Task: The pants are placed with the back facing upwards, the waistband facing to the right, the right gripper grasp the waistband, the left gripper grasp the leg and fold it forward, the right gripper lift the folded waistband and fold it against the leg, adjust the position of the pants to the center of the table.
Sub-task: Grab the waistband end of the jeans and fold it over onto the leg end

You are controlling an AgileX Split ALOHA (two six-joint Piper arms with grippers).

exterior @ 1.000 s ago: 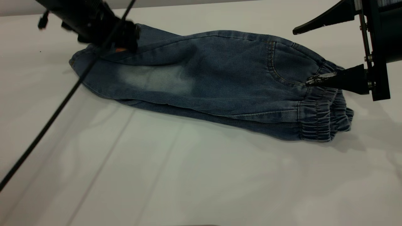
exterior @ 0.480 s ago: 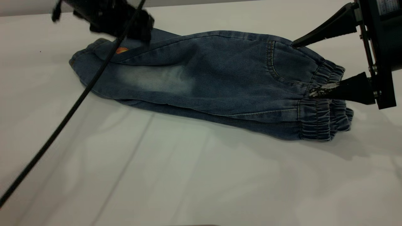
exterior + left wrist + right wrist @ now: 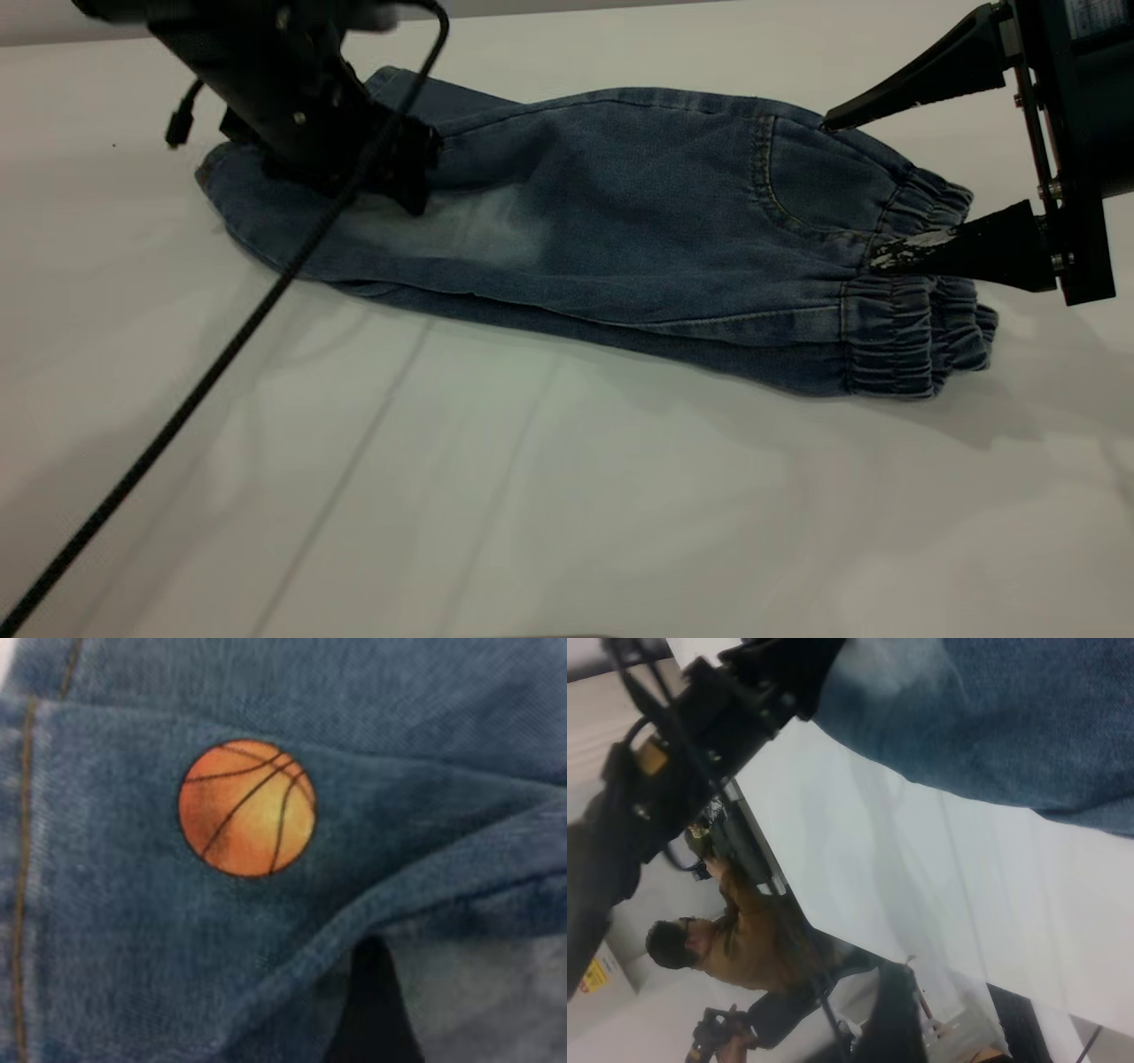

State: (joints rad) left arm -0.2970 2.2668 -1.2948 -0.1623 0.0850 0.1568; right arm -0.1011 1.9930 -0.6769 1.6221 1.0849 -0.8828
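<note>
The blue denim pants (image 3: 638,221) lie folded lengthwise on the white table (image 3: 567,496), with the gathered waistband (image 3: 904,328) at the right. My left gripper (image 3: 399,182) is down on the far-left leg end, beside the pale faded patch. The left wrist view shows the leg (image 3: 133,930) close up with its orange basketball print (image 3: 247,808) and a fold of denim. My right gripper (image 3: 855,186) is open across the waistband end. Its lower fingertip (image 3: 886,252) hovers above the ruched band and the upper one is over the pants' far edge.
A black cable (image 3: 221,354) runs from the left arm across the table's front left. The right wrist view shows a person in a brown jacket (image 3: 753,948) beyond the table edge, plus the left arm (image 3: 700,718). Bare tabletop lies in front of the pants.
The left gripper lifted off the leg end, uncovering the orange print, then came down and forward onto it again. The right gripper shifted slightly above the waistband and stayed open.
</note>
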